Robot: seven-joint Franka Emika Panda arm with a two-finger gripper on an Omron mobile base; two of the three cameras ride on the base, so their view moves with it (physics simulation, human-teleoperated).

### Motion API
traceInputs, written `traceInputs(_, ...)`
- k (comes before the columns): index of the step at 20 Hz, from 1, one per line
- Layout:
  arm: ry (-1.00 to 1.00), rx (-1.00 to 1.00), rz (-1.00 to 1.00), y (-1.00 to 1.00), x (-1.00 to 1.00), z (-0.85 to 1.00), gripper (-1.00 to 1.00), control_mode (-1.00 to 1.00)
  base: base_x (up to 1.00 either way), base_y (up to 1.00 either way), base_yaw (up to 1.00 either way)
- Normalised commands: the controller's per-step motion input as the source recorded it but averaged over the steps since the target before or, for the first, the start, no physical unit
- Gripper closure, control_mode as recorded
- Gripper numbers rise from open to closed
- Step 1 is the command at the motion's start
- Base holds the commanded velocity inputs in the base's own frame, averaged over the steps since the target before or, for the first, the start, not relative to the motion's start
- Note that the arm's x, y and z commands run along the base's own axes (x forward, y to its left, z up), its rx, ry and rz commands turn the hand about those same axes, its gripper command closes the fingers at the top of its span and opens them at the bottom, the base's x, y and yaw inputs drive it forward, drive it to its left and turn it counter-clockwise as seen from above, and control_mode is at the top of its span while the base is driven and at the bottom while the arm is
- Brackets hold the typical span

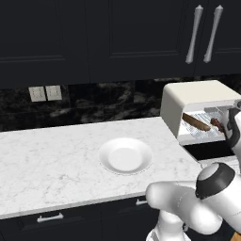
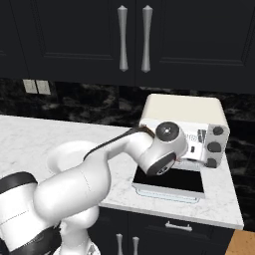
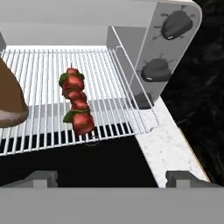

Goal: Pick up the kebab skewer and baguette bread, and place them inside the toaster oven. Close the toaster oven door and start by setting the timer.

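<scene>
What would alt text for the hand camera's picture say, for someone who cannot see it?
A kebab skewer of red chunks lies on the wire rack inside the open toaster oven, with the end of the baguette bread at the left edge. The open gripper sits in front, holding nothing; three dark knobs show at the right.

White marble surface (image 1: 52,160) carries an empty white plate (image 1: 125,156) and the cream toaster oven (image 1: 197,101) to the right, its dark door (image 2: 170,181) lying open flat toward the surface's front edge.
</scene>
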Motion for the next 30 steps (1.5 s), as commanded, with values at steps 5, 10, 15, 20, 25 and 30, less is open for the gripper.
traceInputs(5, 0.44, 0.05, -0.43, 0.00, -0.60, 0.00, -1.00, -1.00, 0.00, 0.00, 0.00)
traceInputs(10, 0.26, 0.16, -0.30, 0.00, -0.21, -0.04, -1.00, -1.00, 0.00, 0.00, 0.00)
traceInputs(15, 0.14, 0.19, -0.22, 0.00, 0.00, -0.18, -1.00, -1.00, 0.00, 0.00, 0.00)
traceInputs(20, 0.01, 0.20, -0.15, 0.00, 0.10, -0.42, -1.00, -1.00, 0.00, 0.00, 0.00)
traceInputs(25, 0.00, 0.09, -0.10, 0.02, 0.17, -0.37, -1.00, -1.00, 0.00, 0.00, 0.00)
traceInputs(30, -0.01, 0.01, -0.06, 0.01, 0.17, -0.42, -1.00, -1.00, 0.00, 0.00, 0.00)
